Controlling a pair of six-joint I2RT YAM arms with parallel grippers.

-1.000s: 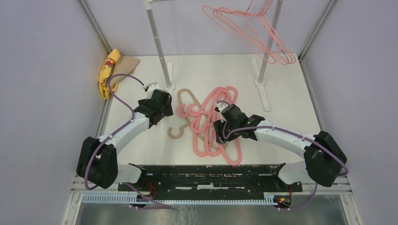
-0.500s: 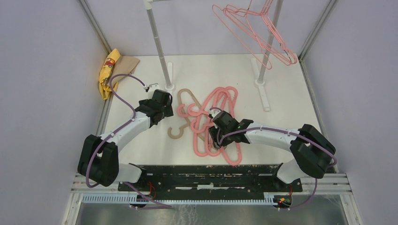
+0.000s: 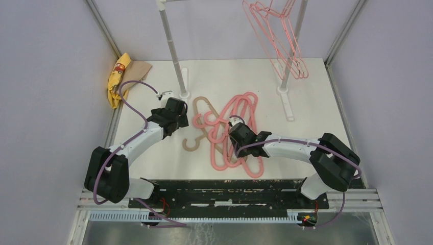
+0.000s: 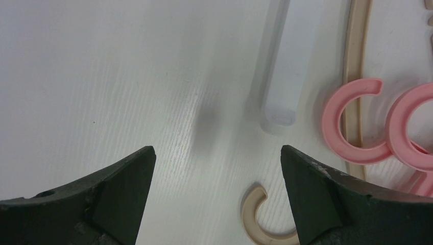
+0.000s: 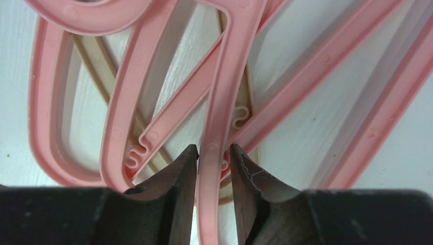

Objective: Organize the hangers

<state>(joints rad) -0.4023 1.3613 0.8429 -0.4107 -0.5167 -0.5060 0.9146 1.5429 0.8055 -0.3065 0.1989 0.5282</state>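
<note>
Since the right gripper (image 5: 213, 149) is closing on one pink hanger (image 5: 223, 76) inside the tangled hangers (image 3: 224, 113) at centre frame, lifting may drag neighbours along; left gripper (image 4: 217, 149) spread, empty

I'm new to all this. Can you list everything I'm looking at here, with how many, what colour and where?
pink wire hangers: a few, pink, hanging on the rack at the far right
pink plastic hangers: several, tangled so no exact count, pink, in a pile mid-table
tan hanger: one, beige, in the same pile, on its left side
cloth: one, yellow and tan, far left corner
rack poles: two, white, upright at the back
table: one, white
left gripper: one, black, open over bare table
right gripper: one, black, closing on a pink plastic hanger's bar
</note>
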